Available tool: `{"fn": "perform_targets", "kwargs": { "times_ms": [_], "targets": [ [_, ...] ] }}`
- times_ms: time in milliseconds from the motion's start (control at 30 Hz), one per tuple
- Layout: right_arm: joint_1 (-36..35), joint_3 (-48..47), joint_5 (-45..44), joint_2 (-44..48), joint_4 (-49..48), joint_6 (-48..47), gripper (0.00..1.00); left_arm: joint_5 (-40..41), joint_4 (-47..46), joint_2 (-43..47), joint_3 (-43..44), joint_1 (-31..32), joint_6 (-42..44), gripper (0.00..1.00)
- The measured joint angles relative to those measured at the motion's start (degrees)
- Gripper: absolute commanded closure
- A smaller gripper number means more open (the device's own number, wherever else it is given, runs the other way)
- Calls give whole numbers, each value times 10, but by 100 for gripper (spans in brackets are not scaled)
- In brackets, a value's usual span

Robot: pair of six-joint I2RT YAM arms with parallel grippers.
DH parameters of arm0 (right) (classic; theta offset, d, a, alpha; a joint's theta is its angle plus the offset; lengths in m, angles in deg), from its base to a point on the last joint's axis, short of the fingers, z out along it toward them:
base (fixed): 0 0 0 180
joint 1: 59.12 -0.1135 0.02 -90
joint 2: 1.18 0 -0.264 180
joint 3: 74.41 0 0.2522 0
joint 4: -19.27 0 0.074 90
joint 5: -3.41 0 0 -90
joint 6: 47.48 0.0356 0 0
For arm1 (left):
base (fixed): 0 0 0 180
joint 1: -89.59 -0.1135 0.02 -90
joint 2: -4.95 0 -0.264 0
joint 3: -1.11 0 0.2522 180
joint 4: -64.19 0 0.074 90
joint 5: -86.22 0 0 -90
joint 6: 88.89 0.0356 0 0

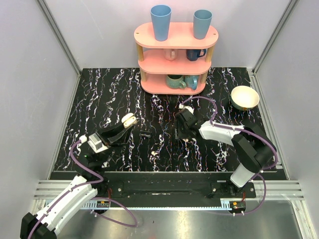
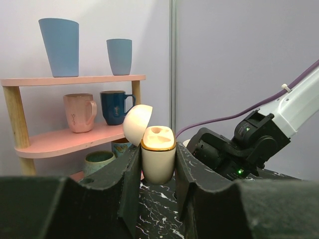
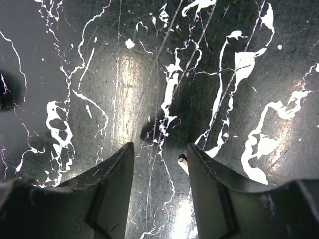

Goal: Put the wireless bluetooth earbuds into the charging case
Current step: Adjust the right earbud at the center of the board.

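Two black fingers (image 2: 130,184) of the left gripper (image 2: 157,172) are clamped on the charging case (image 2: 158,154). It is held upright, its lid swung back towards ten o'clock and its sockets turned up. Whether either socket is already filled cannot be told.

Over at three o'clock from the case, well apart from it, the right gripper (image 3: 160,149) is pointed down at the marbled table (image 3: 75,74). Its jaws are spread and nothing is pinched between them. A tiny white piece (image 3: 182,163) is seen touching the inner face of the finger on the three o'clock side, and it is judged to be one of the earbuds.

So the pick-up is the step in hand, with no insertion begun. For the next move, the jaws must be shifted towards three o'clock until the white piece sits between them, then closed gently. A carry towards nine o'clock is then called for, with the earbud lined up over an open socket while the case is kept steady.
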Motion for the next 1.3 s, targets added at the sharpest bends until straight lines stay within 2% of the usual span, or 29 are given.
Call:
{"fn": "perform_targets", "kwargs": {
  "times_ms": [600,1033,1300],
  "targets": [
    [0,18,64,4,-14,0,49,0,0,-2,0,0,0,100],
    [0,66,70,53,-9,19,50,0,-1,-6,0,0,0,100],
    [-1,66,107,71,-3,12,47,0,-1,-6,0,0,0,100]
  ]
}}
